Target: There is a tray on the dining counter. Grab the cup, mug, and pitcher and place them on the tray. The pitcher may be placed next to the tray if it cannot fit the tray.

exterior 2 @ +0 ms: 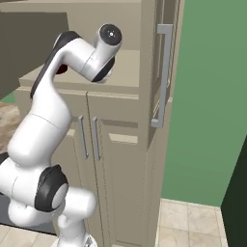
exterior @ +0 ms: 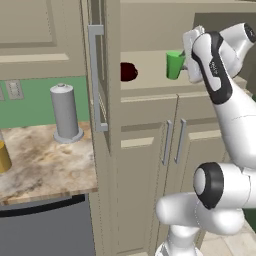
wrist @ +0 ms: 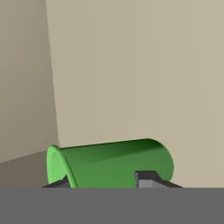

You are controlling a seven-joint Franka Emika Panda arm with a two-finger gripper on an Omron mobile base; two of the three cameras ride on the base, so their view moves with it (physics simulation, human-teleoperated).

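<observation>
hand view | green cup [wrist: 111, 164] stands on the cabinet shelf [exterior: 150, 62], right of the red mug [exterior: 128, 71] | jaws sit around it, grip unclear | squeeze gently, lift straight.

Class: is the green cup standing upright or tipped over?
Upright. In the left base view the cup stands on the shelf, wider rim up. It looks sideways in the hand view because that camera is rolled.

A grey canister [exterior: 65, 112] with a knob on its lid stands upright on a marbled table [exterior: 45, 162] before a green wall [exterior: 42, 100]. Beside it rises a tall beige cabinet [exterior: 107, 125] with a long grey handle [exterior: 96, 77]. Lower cabinet doors [exterior: 172, 170] carry two slim handles. The floor [exterior 2: 193, 222] is pale tile.
</observation>
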